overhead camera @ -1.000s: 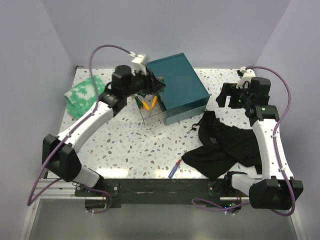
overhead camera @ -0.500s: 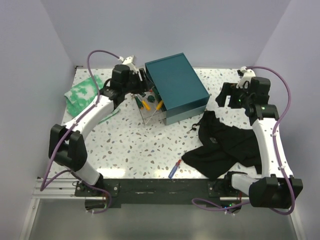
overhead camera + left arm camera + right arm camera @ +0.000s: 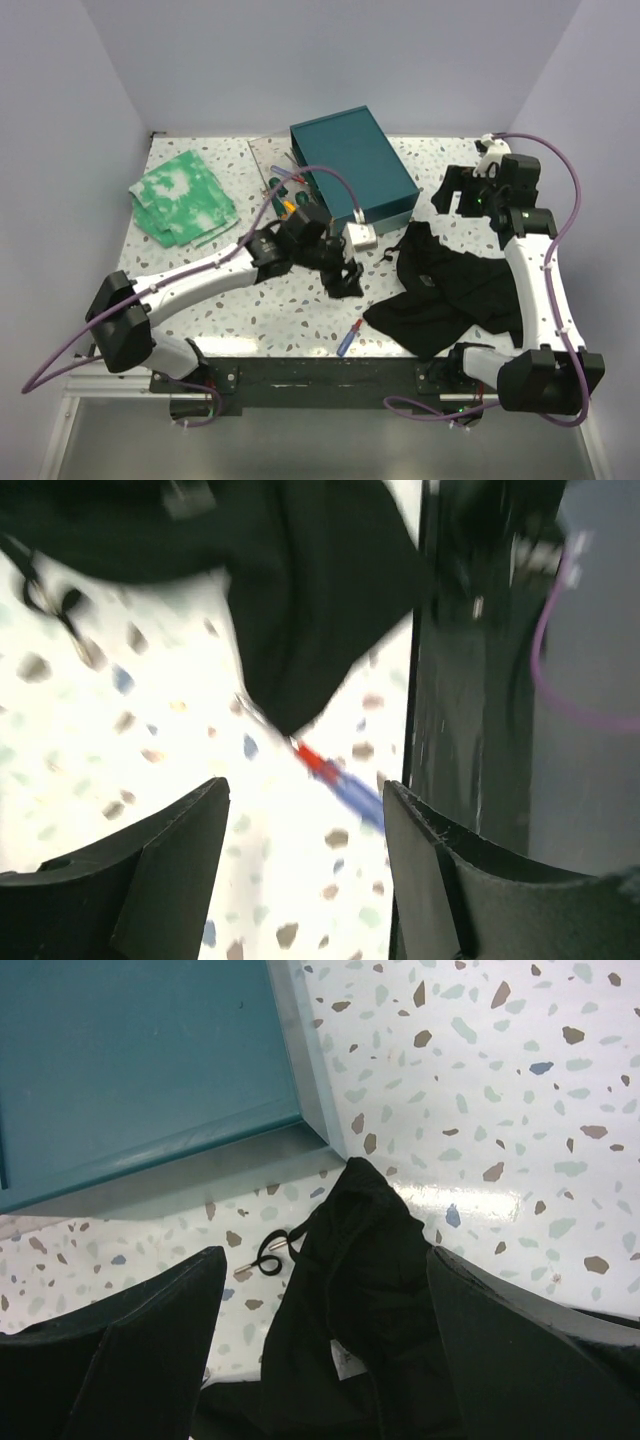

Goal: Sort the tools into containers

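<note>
Several screwdrivers [image 3: 285, 195] sit in the clear box [image 3: 265, 160], one red-and-blue screwdriver [image 3: 348, 338] lies loose on the tabletop [image 3: 280, 310] near the left tool [image 3: 343, 285], spread apart and empty, right tool [image 3: 457, 200] likewise.

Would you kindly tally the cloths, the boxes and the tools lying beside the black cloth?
Cloths: 2 (green-white cloth, black cloth)
Boxes: 2 (teal box, clear box)
Tools beside the black cloth: 1 (red-and-blue screwdriver)
Total: 5
</note>
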Available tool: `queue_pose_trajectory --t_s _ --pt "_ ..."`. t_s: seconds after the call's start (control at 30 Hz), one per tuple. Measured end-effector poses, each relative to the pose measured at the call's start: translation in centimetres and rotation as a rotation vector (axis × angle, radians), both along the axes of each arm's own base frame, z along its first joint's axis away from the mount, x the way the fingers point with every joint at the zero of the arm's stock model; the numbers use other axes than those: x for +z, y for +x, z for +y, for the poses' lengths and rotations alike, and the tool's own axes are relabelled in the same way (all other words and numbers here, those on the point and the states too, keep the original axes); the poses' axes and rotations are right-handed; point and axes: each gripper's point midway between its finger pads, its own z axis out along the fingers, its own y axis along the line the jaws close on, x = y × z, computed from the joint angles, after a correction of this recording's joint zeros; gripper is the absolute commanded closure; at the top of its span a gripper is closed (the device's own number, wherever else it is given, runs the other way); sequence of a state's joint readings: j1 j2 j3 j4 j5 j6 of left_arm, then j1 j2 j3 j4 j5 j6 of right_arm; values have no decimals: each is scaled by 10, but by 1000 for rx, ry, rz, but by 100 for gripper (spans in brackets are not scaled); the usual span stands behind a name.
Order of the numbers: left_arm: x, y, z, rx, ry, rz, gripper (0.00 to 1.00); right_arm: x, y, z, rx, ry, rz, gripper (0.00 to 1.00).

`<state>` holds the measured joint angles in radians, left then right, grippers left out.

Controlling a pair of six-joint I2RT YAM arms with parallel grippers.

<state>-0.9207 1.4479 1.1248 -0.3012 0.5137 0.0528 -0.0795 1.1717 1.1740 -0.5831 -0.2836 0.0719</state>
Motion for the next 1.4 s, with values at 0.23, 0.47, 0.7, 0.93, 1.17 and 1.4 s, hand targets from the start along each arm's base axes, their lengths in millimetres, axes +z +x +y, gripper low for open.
queue_pose_trajectory --t_s 0.23,0.47,0.7,0.93,1.17,1.4 --pt "-93 -37 21 -152 268 -3 36 -6 3 0 0 2 19 15" --pt "-151 -76 27 -158 399 66 32 -9 4 0 1 3 29 15" --pt "-164 -62 0 18 416 134 34 -13 6 3 7 21 43 15" --pt "-169 -56 -24 135 449 30 54 -11 5 4 10 25 37 15" --pt "-170 -43 -21 200 481 -5 100 3 -5 4 16 13 -14 14" --pt "-164 -13 33 260 634 21 100 5 -6 4 18 10 -21 14"
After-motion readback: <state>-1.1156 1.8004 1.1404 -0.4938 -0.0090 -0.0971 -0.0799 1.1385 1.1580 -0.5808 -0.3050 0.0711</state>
